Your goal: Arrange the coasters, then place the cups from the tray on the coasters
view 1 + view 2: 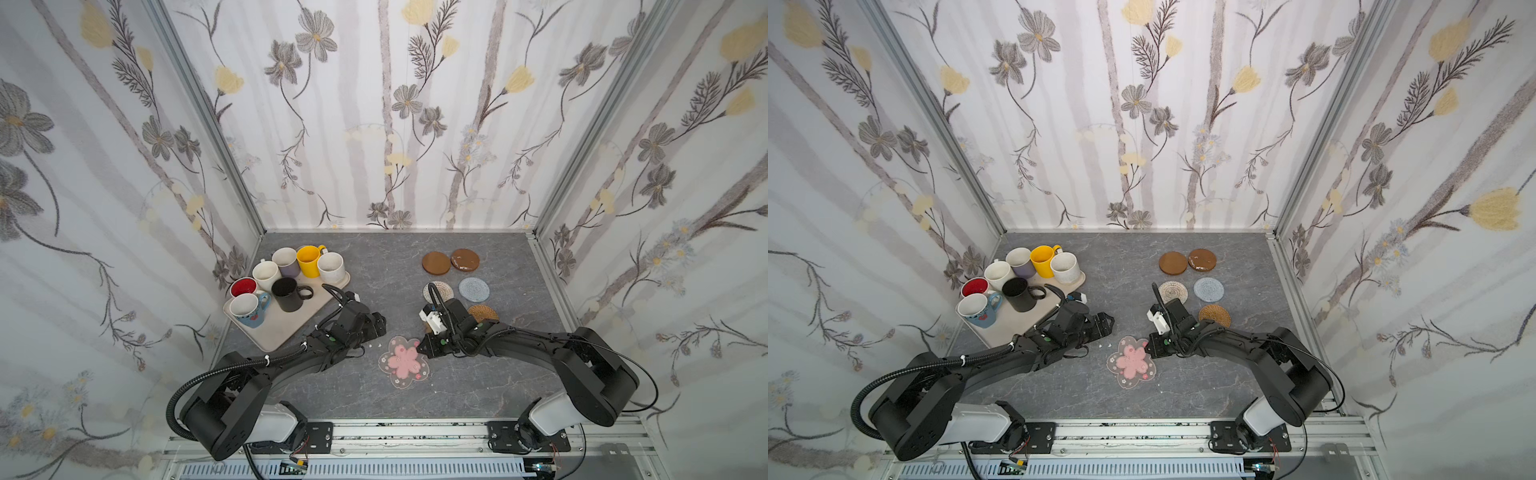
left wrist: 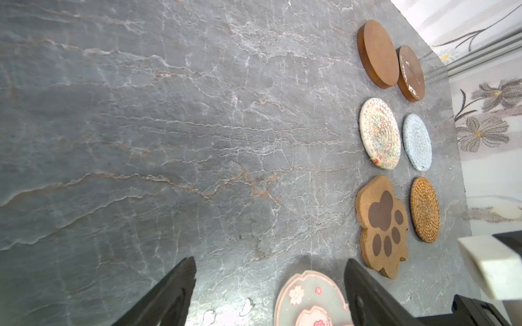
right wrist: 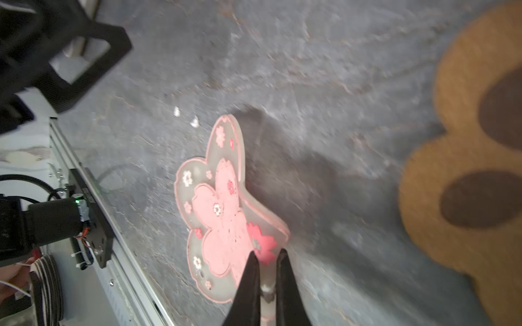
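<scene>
My right gripper is pinching just the thin rim of the pink-flower coaster, which juts out ahead of its tips, so I worry the slick plastic slips free or sweeps into the paw-shaped coaster just beside.

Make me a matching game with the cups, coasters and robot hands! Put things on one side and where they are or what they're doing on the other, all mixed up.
Things:
1. yellow cup
2. flower coaster
3. left hand
4. grey coaster

Places and states:
A. open and empty
B. next to the woven coaster
C. on the tray
D. pinched by the right hand

Pairs: 1-C, 2-D, 3-A, 4-B
</scene>
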{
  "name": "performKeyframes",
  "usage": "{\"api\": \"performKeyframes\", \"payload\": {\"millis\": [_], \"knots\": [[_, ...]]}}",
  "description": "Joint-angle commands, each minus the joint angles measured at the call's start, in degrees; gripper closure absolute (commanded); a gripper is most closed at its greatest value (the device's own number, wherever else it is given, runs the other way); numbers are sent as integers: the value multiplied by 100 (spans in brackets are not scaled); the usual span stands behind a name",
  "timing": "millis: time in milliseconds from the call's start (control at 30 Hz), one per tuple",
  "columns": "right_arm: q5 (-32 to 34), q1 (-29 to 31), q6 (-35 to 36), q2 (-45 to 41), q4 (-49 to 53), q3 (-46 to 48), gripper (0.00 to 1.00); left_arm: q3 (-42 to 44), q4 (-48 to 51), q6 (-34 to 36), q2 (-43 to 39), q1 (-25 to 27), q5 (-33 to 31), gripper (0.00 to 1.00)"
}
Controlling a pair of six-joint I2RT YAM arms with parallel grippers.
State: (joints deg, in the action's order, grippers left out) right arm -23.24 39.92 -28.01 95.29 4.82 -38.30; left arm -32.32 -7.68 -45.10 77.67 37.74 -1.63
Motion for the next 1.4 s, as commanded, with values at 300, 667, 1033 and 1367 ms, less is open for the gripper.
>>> {"api": "performKeyframes", "payload": {"millis": [300, 667, 1033, 1367], "knots": [[1122, -386, -701, -1669, 367, 1421, 100, -531, 74, 290, 546, 391, -311, 16], [1361, -827, -942, -2541, 651, 1904, 100, -813, 60, 449, 874, 495, -246, 16], [1458, -998, -910, -2391, 660, 1827, 70, -759, 50, 485, 807, 504, -279, 15], [1837, -1011, -997, -2992, 954, 1778, 53, -749, 53, 494, 763, 498, -234, 15]]}}
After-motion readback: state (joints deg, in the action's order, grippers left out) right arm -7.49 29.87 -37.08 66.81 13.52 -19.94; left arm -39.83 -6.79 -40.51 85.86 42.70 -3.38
